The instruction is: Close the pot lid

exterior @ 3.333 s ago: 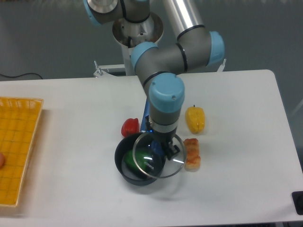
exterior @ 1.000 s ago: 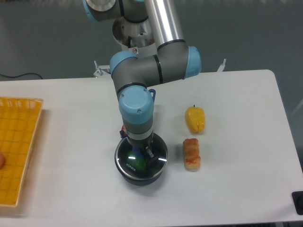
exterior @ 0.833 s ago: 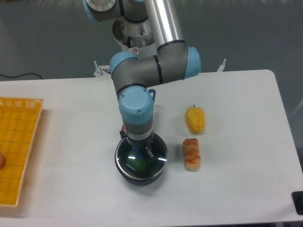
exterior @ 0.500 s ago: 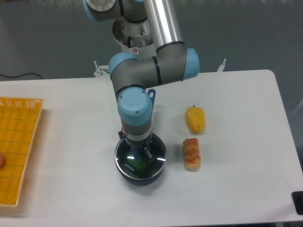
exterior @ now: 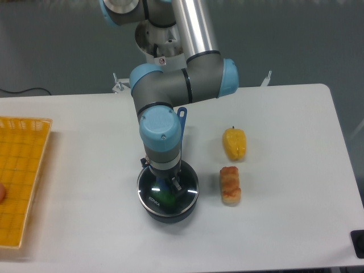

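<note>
near the front middle of the table (exterior: 284, 227) sits the pot (exterior: 165, 212), and the pot lid (exterior: 185, 192) lies flat across its mouth, silver rim matching the pot's edge all the way round as far as i can see. through the glass a green thing (exterior: 166, 197) shows inside the pot; its shape is too blurred to name. white lettering sits on the lid's near left part. at the left edge of the table a yellow basket (exterior: 23, 176) is cut off by the frame, with a small reddish thing (exterior: 2, 192) just showing at its left side.

my arm comes down from the far side, elbow bent, wrist pointing straight down over the pot. my gripper (exterior: 168, 184) is at the lid's centre, fingers narrow around where the knob would be, but my wrist hides the contact, so i cannot tell whether i am gripping it or not.

to the right of the pot lie a yellow pepper (exterior: 234, 143) farther off and an orange-and-white food piece (exterior: 230, 184) nearer. only the tip of the pot's blue handle (exterior: 181, 112) shows, beyond my wrist.
</note>
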Available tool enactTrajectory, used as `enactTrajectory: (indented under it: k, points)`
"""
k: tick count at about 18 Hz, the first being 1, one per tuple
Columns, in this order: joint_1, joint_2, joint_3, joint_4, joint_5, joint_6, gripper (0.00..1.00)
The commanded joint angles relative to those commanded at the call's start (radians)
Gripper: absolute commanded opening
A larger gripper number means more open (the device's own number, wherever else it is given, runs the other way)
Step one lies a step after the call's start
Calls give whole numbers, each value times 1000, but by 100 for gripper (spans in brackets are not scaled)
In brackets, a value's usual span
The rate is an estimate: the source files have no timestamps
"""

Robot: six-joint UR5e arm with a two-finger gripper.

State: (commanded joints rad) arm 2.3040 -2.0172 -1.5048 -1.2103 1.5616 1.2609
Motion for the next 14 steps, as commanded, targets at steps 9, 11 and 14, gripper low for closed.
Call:
enactTrajectory:
  k: [9,11,14]
  points:
    - [0,-5,0,3,31,5,65]
    - [0,-3,0,3,31,8,71]
    - [0,-3,0,5,31,6,100]
